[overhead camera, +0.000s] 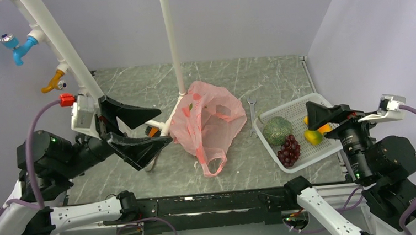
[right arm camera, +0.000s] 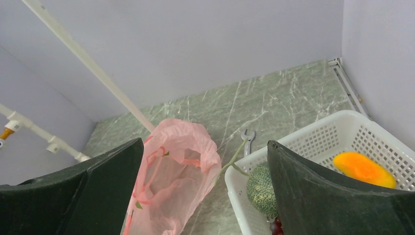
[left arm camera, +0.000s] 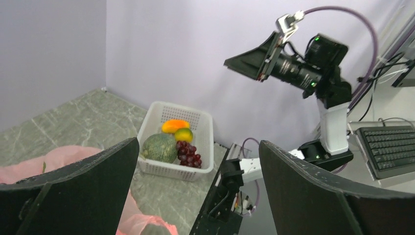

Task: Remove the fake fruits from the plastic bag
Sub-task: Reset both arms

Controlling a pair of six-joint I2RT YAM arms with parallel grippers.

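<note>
The pink plastic bag [overhead camera: 209, 123] lies crumpled mid-table, its mouth open [right arm camera: 171, 166]; no fruit shows inside it. The fake fruits sit in a white mesh basket [overhead camera: 330, 150] to its right: netted melon [overhead camera: 277, 129], purple grapes [overhead camera: 289, 149], a yellow-green piece [overhead camera: 313, 136] and an orange piece [right arm camera: 362, 169]. My left gripper [overhead camera: 165, 124] hangs open left of the bag, holding nothing. Above the basket's right part my right gripper [overhead camera: 319, 115] is open and empty too. The left wrist view shows the basket [left arm camera: 205, 147] and the bag's edge [left arm camera: 68, 156] beyond my left gripper [left arm camera: 198, 142].
A small wrench [overhead camera: 251, 111] lies between bag and basket. A white pole [overhead camera: 173, 42] stands just behind the bag. An orange-and-black brush [overhead camera: 152, 131] sits under my left gripper. White pipes with taps [overhead camera: 18, 48] run along the left wall.
</note>
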